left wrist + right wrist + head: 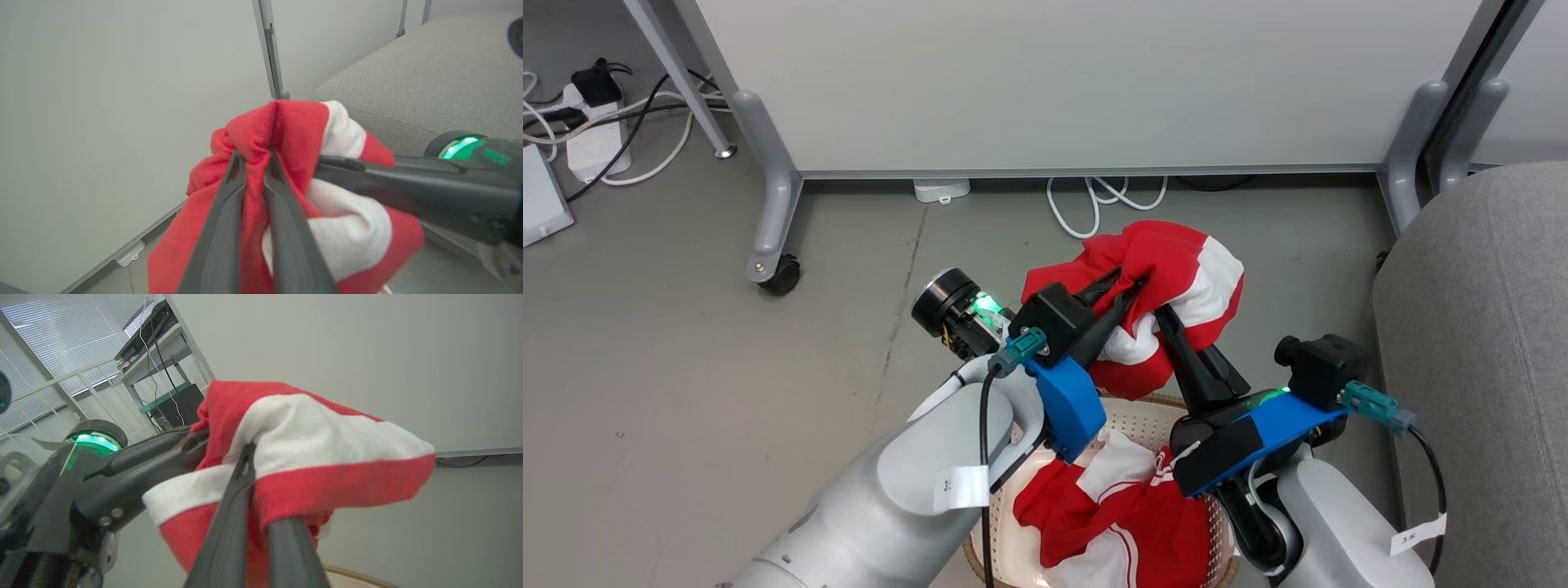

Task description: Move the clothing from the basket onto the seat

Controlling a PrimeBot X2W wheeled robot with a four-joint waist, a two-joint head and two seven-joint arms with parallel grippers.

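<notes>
The left gripper and the right gripper are both pinching tight on the soft red-and-white fabric garment hanging bunched above the cream perforated plastic basket, so carrying it rightward onto the light grey upholstered seat is calling for matched, level arm travel.

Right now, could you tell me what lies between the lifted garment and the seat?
Bare grey floor, from lifted garment to seat, in the head view.

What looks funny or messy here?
Nothing is broken or spilled. The bright red fabric garment with white panels is just bunched in a lump, held up near the cream-white perforated plastic basket, pinched by the left gripper and right gripper together. Another red garment lies crumpled inside.
</notes>
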